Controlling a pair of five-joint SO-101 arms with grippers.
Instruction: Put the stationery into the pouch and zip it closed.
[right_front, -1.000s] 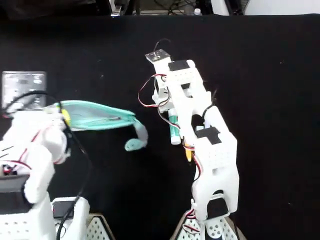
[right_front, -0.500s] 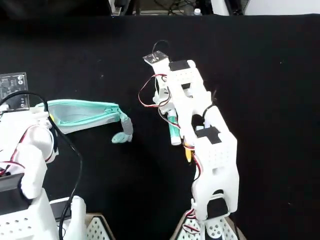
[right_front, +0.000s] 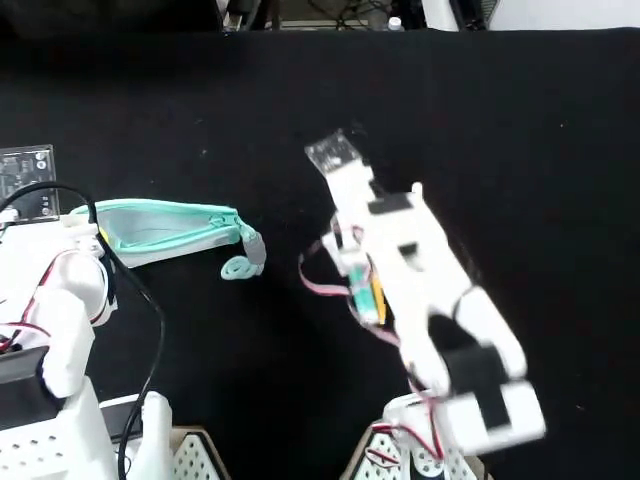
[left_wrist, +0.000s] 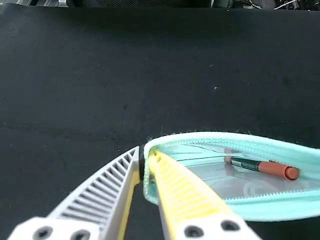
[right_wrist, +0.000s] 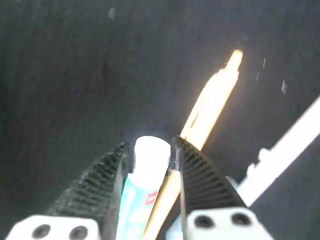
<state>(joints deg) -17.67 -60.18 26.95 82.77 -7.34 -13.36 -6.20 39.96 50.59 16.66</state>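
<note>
Teal fabric marks the pouch (right_front: 165, 228), which lies flat at the left of the black table (right_front: 520, 120) with its zip undone and its mouth gaping. A red pen (left_wrist: 260, 167) already rests inside, and the strap (right_front: 243, 263) curls off the pouch's right end. The left pincer (left_wrist: 145, 156) is clenched on the rim at the pouch's left end, one finger inside the mouth and one outside, which pins it and props the opening. Near the middle of the table, well apart from the pouch and to the right of it, the right pincer (right_wrist: 150, 148) hangs above the cloth, clamped on a white-capped marker (right_wrist: 149, 162). A yellow pen (right_wrist: 210, 106) runs close alongside the marker and seems to be caught in the same grip, though whether it is truly pinched is hard to tell. The step in hand looks like carrying the stationery over for loading; the zip comes later. The next move calls for bringing the load left across the table, lining it up lengthwise with the slit and lowering it between the zip edges before letting go. The left pincer should keep the rim held open and steady while that happens.
</note>
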